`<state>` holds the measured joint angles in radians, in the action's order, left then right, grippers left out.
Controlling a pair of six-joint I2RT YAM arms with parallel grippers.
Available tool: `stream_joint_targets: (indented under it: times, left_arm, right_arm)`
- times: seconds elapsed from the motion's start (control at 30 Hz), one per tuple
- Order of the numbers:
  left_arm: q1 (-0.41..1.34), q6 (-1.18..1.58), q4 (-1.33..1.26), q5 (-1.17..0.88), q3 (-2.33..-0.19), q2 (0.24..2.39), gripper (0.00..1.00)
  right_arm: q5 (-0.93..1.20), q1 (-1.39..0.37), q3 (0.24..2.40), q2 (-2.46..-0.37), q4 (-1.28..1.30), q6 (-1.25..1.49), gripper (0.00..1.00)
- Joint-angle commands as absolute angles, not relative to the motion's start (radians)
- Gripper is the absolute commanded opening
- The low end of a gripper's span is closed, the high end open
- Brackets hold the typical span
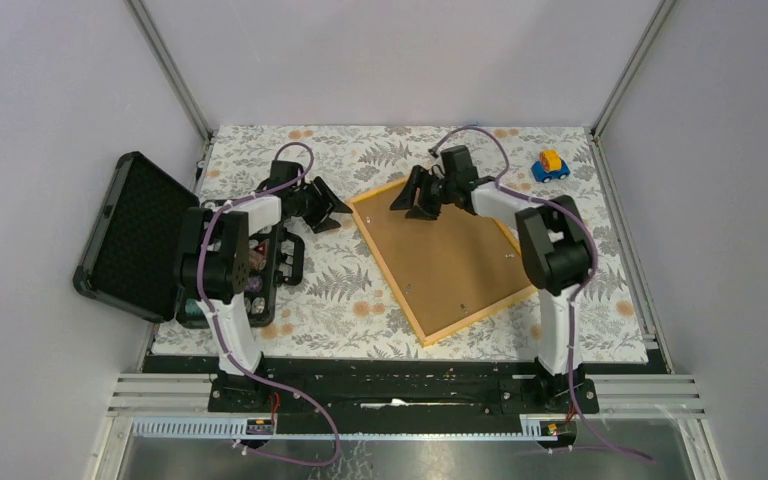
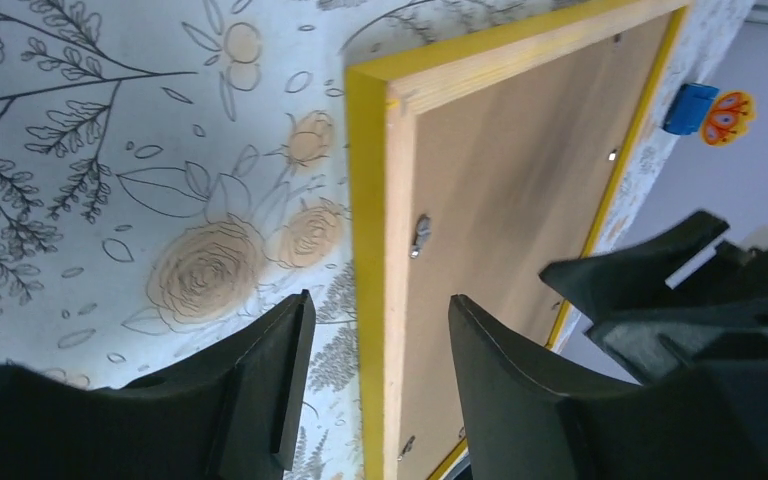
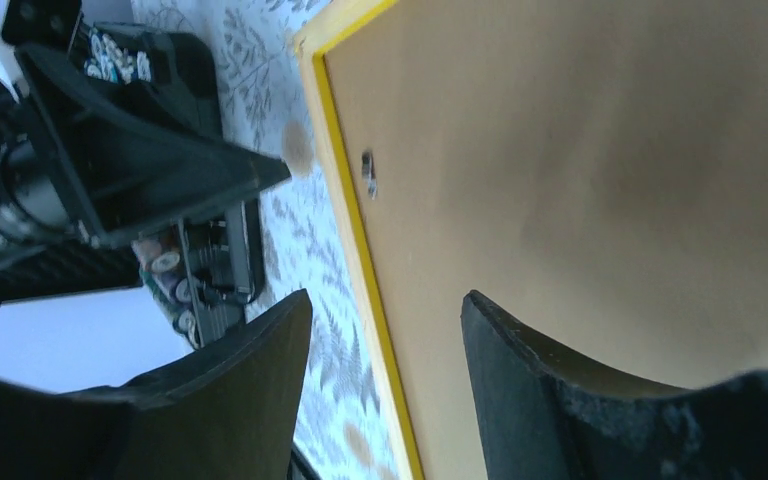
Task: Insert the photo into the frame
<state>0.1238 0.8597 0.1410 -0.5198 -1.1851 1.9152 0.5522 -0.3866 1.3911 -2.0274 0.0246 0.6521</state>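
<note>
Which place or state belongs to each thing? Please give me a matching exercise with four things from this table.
1 frame
2 toy car
3 black case
4 right gripper

A far right corner of the table
B open, above the frame's far corner
C lying back side up, mid-table
D open, at the table's left edge

Pairs: 1-C, 2-A, 3-D, 4-B

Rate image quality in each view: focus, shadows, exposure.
Top external: evenly lit, sharp, no glare on the frame. Left wrist: frame edge crisp, the blue toy beyond it softer. Right wrist: the backing board looks soft-focused, with a broad dark shadow across it.
</note>
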Motion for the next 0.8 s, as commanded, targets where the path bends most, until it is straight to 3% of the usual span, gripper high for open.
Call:
stream_joint_targets:
  times: [0.0,0.1,0.2,0.77]
  left_arm:
    - [0.127,0.828,0.089,-0.516,-1.217,1.961,0.59]
    - [0.127,0.828,0.082,-0.53,-1.233,2.01,0.54]
    - [0.127,0.841,0.078,-0.538,-1.235,2.038,0.47]
    - [0.128,0.913,0.013,-0.613,-1.231,2.081,0.43]
  right_arm:
    - [0.601,-0.435,1.525,-2.186,-0.148,0.748,0.56]
    - [0.611,-0.45,1.61,-2.29,-0.174,0.781,0.44]
    - [0.613,-0.458,1.666,-2.358,-0.175,0.805,0.38]
    - [0.672,-0.531,1.623,-2.453,-0.306,0.883,0.32]
